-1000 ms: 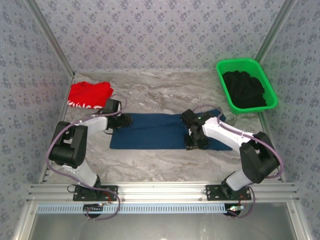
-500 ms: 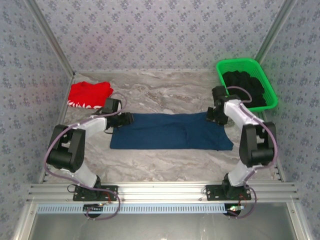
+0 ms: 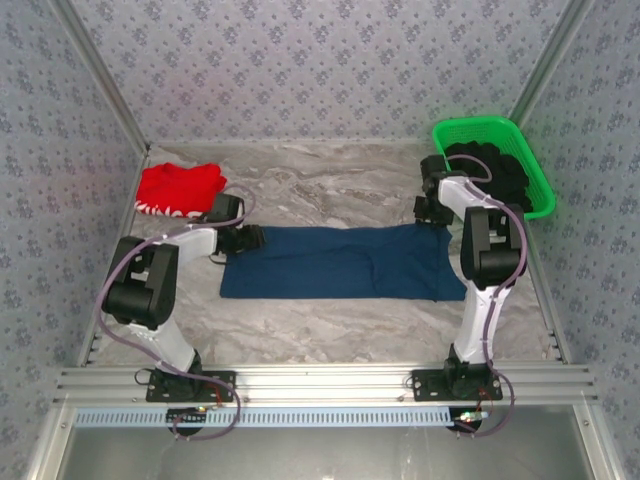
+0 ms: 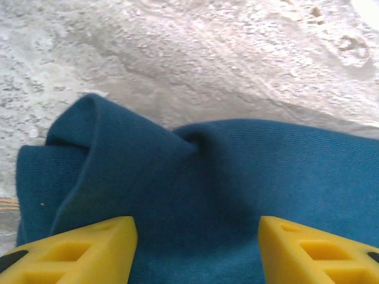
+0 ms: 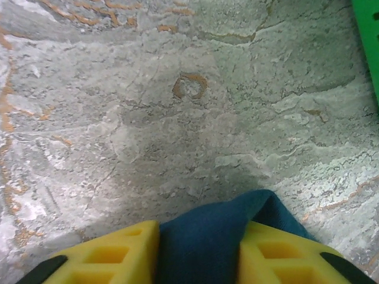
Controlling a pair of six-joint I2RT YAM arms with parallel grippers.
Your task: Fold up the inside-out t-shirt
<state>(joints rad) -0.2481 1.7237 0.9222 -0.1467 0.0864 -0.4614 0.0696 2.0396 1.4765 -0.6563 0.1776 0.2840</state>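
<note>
The inside-out t-shirt (image 3: pixel 340 262) lies as a long navy band across the middle of the marble table. At its left end my left gripper (image 3: pixel 245 238) hovers low, and in the left wrist view its yellow fingers (image 4: pixel 83 248) stand wide apart over a raised fold of cloth (image 4: pixel 237 171), gripping nothing. My right gripper (image 3: pixel 432 210) is at the shirt's far right corner. In the right wrist view that gripper (image 5: pixel 198 245) is shut on a peak of the navy cloth (image 5: pixel 260 207), which fills the gap between the fingers.
A folded red garment (image 3: pixel 180 188) lies at the far left, just behind the left gripper. A green basket (image 3: pixel 478 124) of black clothing (image 3: pixel 490 175) stands at the far right, close to the right wrist; its wall (image 5: pixel 367 35) edges the right wrist view.
My right gripper left the middle-right of the shirt, swung out to its far right corner and closed on the cloth there. The left gripper has barely moved.
</note>
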